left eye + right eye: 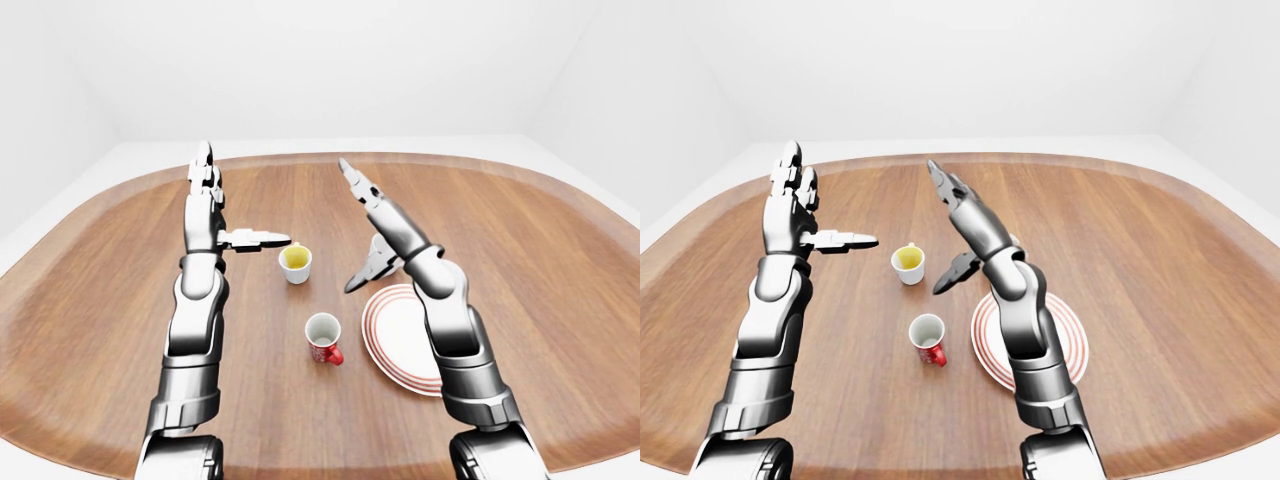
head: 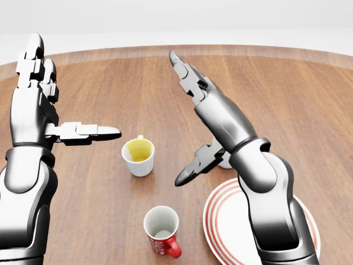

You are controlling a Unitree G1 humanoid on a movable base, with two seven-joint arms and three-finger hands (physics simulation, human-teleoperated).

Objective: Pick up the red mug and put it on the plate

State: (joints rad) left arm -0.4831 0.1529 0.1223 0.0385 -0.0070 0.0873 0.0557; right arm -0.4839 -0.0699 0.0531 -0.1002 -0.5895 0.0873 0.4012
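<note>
Plainly, the small red mug with a white interior and a red handle (image 2: pixel 162 232) stands upright on the rectangular brown wooden table (image 1: pixel 120 300), just beside the left rim of the white round plate with red rings (image 1: pixel 1072 345) but apart from it; nothing touches it yet. Above it in the head view sits a white cup with a yellow inside (image 2: pixel 138 156), well clear of both hands. The right hand (image 2: pixel 190 124) is raised over the table with its fingers spread wide, one finger pointing up and the thumb hanging down near the plate's upper edge; the left hand (image 2: pixel 47 105) is likewise splayed, its thumb jutting toward the white cup, holding nothing. To my judgement the reach has not begun; the right hand should drop beside the mug, fingers kept apart until they bracket the body, avoiding the handle and the plate's rim. The left-eye view shows most of the plate, which the right forearm partly covers in the right-eye view.
</note>
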